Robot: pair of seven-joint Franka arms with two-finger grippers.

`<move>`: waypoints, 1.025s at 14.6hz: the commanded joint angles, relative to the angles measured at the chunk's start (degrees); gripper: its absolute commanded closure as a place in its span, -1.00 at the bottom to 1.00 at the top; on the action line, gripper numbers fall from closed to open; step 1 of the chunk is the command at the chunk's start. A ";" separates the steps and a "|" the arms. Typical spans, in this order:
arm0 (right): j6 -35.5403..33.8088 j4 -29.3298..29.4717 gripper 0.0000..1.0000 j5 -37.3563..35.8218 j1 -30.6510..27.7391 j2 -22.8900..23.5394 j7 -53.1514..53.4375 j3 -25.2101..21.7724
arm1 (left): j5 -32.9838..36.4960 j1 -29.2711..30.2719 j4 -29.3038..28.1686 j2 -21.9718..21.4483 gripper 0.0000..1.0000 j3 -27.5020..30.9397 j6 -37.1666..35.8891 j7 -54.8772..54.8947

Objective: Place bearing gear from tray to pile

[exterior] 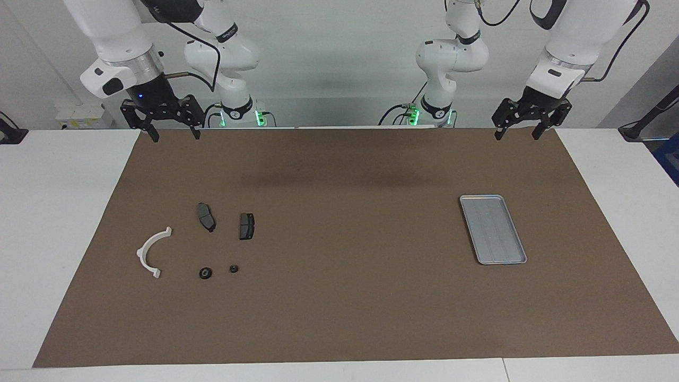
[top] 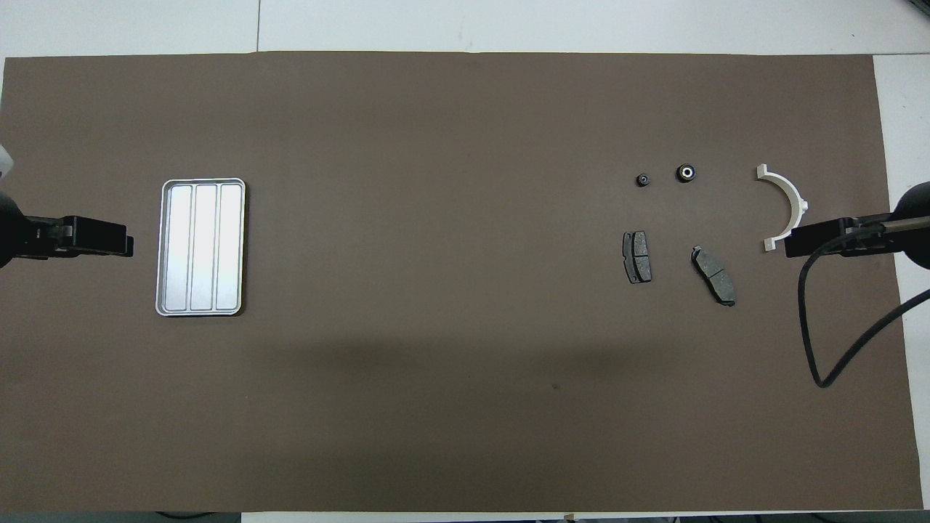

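The silver tray point(exterior: 492, 229) lies empty on the brown mat toward the left arm's end; it also shows in the overhead view point(top: 201, 247). The pile lies toward the right arm's end: a white bracket point(exterior: 151, 252), two dark brake pads point(exterior: 206, 216) point(exterior: 246, 226), and two small dark round parts point(exterior: 205, 273) point(exterior: 233, 269) farther from the robots. The larger round part point(top: 686, 173) has a light centre. My right gripper point(exterior: 175, 137) is open and empty, up over the mat's edge by the robots. My left gripper point(exterior: 516, 136) is open, empty and waiting there too.
The brown mat point(exterior: 345, 297) covers most of the white table. The right arm's black cable point(top: 821, 341) hangs over the mat's end near the bracket point(top: 788, 203). The grippers show at the overhead view's sides, left point(top: 109, 245) and right point(top: 810, 239).
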 commanded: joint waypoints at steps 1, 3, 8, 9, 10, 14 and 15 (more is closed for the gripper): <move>-1.21 0.51 -1.00 0.53 0.00 -0.20 0.92 -0.03 | 0.22 -0.16 -2.06 -1.83 -1.00 0.24 0.83 -0.30; -0.69 0.60 -1.00 -0.87 0.00 -0.12 0.92 -0.03 | 0.22 -0.16 -2.06 -1.83 -1.00 0.16 0.83 -0.30; -0.51 0.86 -1.00 -4.48 0.00 -0.12 0.75 0.06 | 0.22 -0.16 -2.06 -1.83 -1.00 0.24 0.83 -0.30; -0.51 0.86 -1.00 -4.48 0.00 -0.12 0.75 0.06 | 0.22 -0.16 -2.06 -1.83 -1.00 0.24 0.83 -0.30; -0.60 0.86 -1.00 -4.39 0.00 -0.12 0.75 0.06 | 0.22 -0.16 -2.06 -1.83 -1.00 0.24 0.83 -0.30; -1.48 0.95 -1.00 -4.31 0.00 -0.11 0.57 0.06 | 0.22 -0.16 -2.06 -1.83 -1.00 0.24 0.83 -0.30; -1.91 0.95 -1.00 -4.31 0.00 -0.12 0.57 0.06 | 0.22 -0.16 -2.06 -1.83 -1.00 0.24 0.92 -0.30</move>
